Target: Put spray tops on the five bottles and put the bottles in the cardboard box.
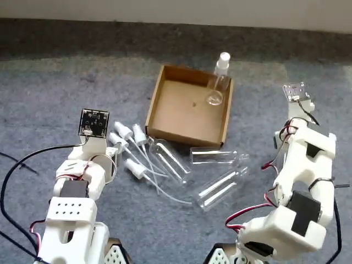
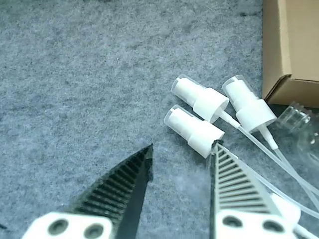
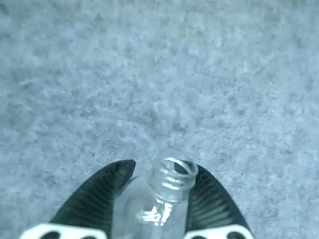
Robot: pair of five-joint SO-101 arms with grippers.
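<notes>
**A:** What's hidden or cut off?

**B:** Quite a bit. The right gripper (image 3: pixel 165 168) is clamped on an open bottle (image 3: pixel 172 185) with its threaded neck bare. The bottle's lower body runs off the picture's edge. From above, that arm's own wrist (image 1: pixel 284 143) covers the fingers (so the grip can't be judged from there).

**A:** And the left?

**B:** The left gripper (image 2: pixel 182 146) stands half open, holding nothing, low over the grey carpet (image 2: pixel 89 74). One fingertip is just beside a spray top (image 2: pixel 194 130). Two more tops lie beyond it, and a fourth white piece is half hidden behind that finger. A corner of the cardboard box (image 2: pixel 291 50) runs out of frame.

**A:** What's around them?

**B:** In the high view the box sits in the middle of the carpet, with a capped bottle (image 1: pixel 220 81) upright in its far right corner. Three bare bottles (image 1: pixel 217 156) lie on the carpet just in front of the box. The loose tops lie between the left arm and those bottles, their thin tubes (image 1: pixel 165 190) crossing one another.
</notes>
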